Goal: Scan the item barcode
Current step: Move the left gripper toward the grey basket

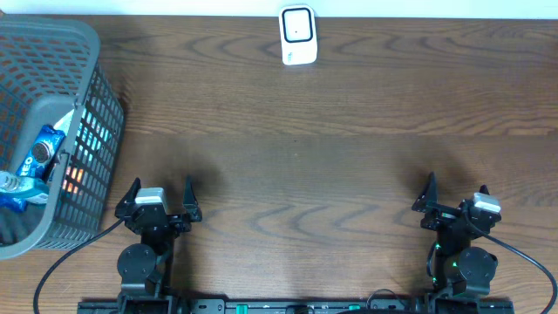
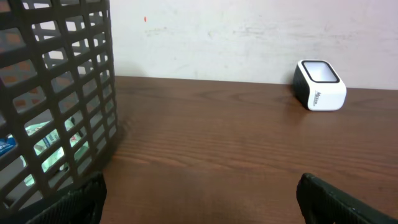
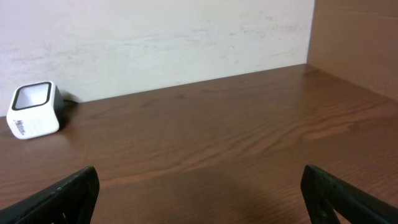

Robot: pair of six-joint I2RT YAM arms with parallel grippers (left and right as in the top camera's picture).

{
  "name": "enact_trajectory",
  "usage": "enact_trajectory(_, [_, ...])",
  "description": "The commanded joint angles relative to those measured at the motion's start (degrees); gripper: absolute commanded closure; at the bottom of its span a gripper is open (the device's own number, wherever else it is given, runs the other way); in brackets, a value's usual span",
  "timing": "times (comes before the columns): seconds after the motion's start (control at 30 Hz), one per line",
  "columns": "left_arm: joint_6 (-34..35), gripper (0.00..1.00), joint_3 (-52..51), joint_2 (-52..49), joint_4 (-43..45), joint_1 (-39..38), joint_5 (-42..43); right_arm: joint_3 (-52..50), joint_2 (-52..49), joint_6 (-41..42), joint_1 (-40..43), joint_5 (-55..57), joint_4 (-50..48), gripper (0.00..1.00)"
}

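Note:
A white barcode scanner (image 1: 297,35) with a dark window stands at the table's far edge, near the middle; it also shows in the left wrist view as the scanner (image 2: 319,84) and in the right wrist view as the scanner (image 3: 33,110). Items lie in the grey basket (image 1: 87,39) at the left, among them a blue packet (image 1: 41,155). My left gripper (image 1: 159,198) stands open at the near edge, just right of the basket, with nothing between its fingers. My right gripper (image 1: 455,195) stands open at the near right, also empty.
The basket's mesh wall (image 2: 56,93) fills the left of the left wrist view, close to my left fingers. A brown panel (image 3: 357,43) rises at the table's right end. Bare wood lies between both grippers and the scanner.

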State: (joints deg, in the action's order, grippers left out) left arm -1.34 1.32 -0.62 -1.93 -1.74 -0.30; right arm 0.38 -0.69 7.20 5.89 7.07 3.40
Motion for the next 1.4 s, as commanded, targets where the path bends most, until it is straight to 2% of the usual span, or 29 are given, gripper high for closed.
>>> enact_trajectory(0.0, [-0.35, 0.02, -1.09, 0.39, -2.23, -0.22, -0.33, -0.07, 0.31, 0.66, 0.07, -0.09, 0.22, 0.01])
enact_trajectory(0.6, [-0.35, 0.02, -1.09, 0.39, -2.23, -0.22, -0.33, -0.07, 0.31, 0.66, 0.07, -0.11, 0.22, 0.01])
enact_trajectory(0.7, [-2.49, 0.02, -1.09, 0.39, 1.75, -0.22, -0.55, -0.07, 0.31, 0.66, 0.07, -0.11, 0.22, 0.01])
enact_trajectory(0.83, [-3.17, 0.02, -1.09, 0.39, -1.22, -0.22, -0.81, -0.07, 0.31, 0.66, 0.07, -0.11, 0.22, 0.01])
enact_trajectory(0.87, [-4.0, 0.02, -1.09, 0.39, 0.74, -0.17, -0.76, -0.07, 0.31, 0.66, 0.07, -0.11, 0.22, 0.01])
enact_trajectory(1.07, [-1.49, 0.02, -0.33, 0.39, 2.8, -0.17, 11.67, -0.07, 0.31, 0.66, 0.07, -0.11, 0.22, 0.01])
enact_trajectory(1.17, [2.86, 0.02, 2.4, 0.04, -1.88, -0.17, 17.46, -0.07, 0.31, 0.66, 0.07, -0.11, 0.22, 0.01])
enact_trajectory(1.23, [4.09, 0.02, 5.68, -1.09, -6.16, -0.17, 18.36, -0.07, 0.31, 0.66, 0.07, -0.11, 0.22, 0.01])
enact_trajectory(1.37, [4.5, 0.02, 18.88, -8.63, -14.34, -0.17, 18.21, -0.07, 0.31, 0.66, 0.07, -0.11, 0.22, 0.01])
